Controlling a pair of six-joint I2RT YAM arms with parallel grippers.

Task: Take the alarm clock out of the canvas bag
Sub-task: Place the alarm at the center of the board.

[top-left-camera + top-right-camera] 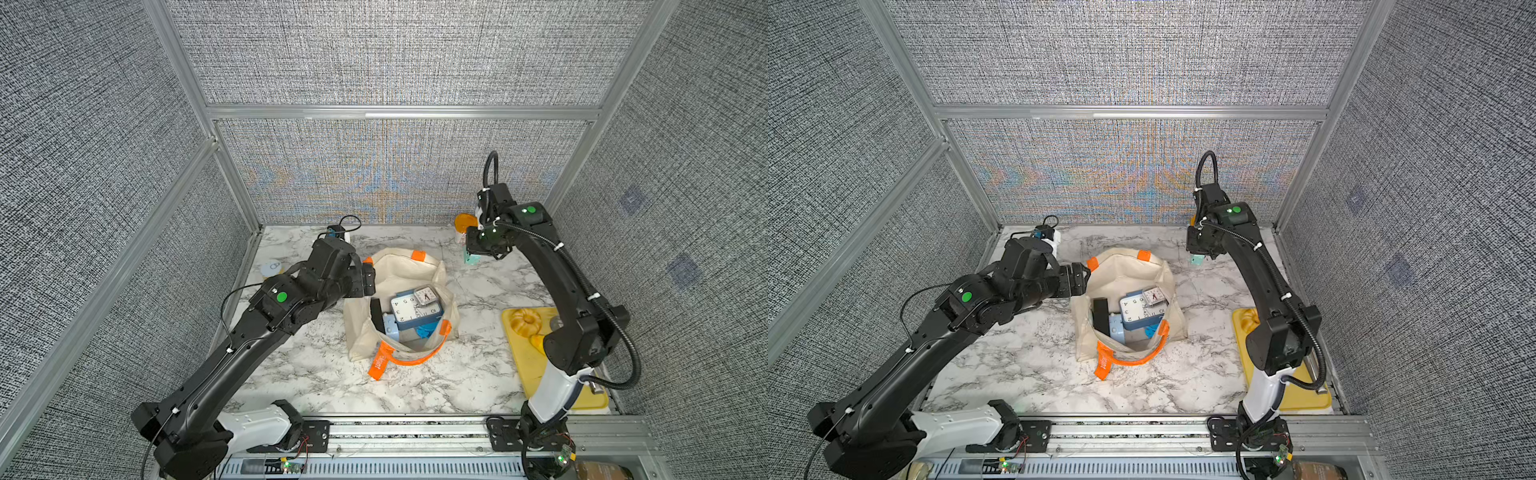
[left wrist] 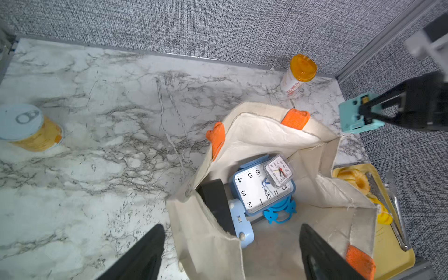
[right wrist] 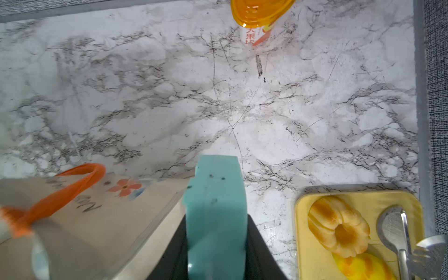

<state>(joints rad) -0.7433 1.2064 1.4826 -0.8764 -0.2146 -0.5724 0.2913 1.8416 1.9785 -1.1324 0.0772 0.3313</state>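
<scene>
While right fingers (image 3: 260, 257) hold teal clock (image 3: 215, 218) aloft, left fingers (image 2: 143, 254) gape.

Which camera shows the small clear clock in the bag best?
The left wrist view: the small clear clock shows close up, lying on the blue clock inside the canvas bag. Both top views show it small; the right wrist view misses it.

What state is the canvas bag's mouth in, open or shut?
Open. The canvas bag gapes upward, and a blue clock and a small grey clock show inside it.
</scene>
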